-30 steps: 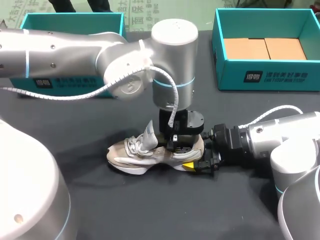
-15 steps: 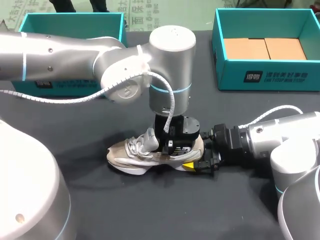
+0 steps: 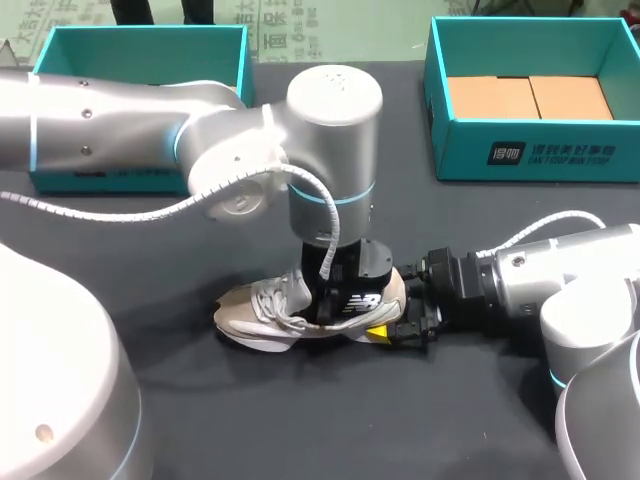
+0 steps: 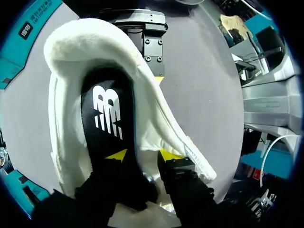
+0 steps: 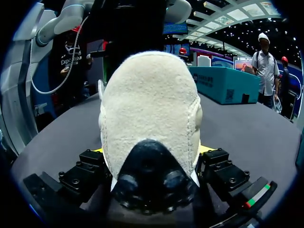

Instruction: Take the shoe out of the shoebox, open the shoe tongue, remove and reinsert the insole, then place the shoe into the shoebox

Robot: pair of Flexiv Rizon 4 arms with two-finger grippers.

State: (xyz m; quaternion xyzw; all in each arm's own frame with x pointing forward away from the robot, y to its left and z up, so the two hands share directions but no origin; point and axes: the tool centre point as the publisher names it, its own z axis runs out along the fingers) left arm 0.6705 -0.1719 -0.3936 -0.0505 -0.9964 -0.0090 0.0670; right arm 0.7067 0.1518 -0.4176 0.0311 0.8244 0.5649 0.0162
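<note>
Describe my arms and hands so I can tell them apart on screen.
Both arms are silver-grey tubes with rounded joints and light-blue rings. The left arm carries a white spiral-wrapped cable. The right arm has a white cable and a black wrist section. The left hand and right hand are black, blocky and bolted, with yellow tips.

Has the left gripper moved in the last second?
Yes. In the head view the left gripper has come down into the opening of the shoe; the right gripper at its heel has not shifted.
</note>
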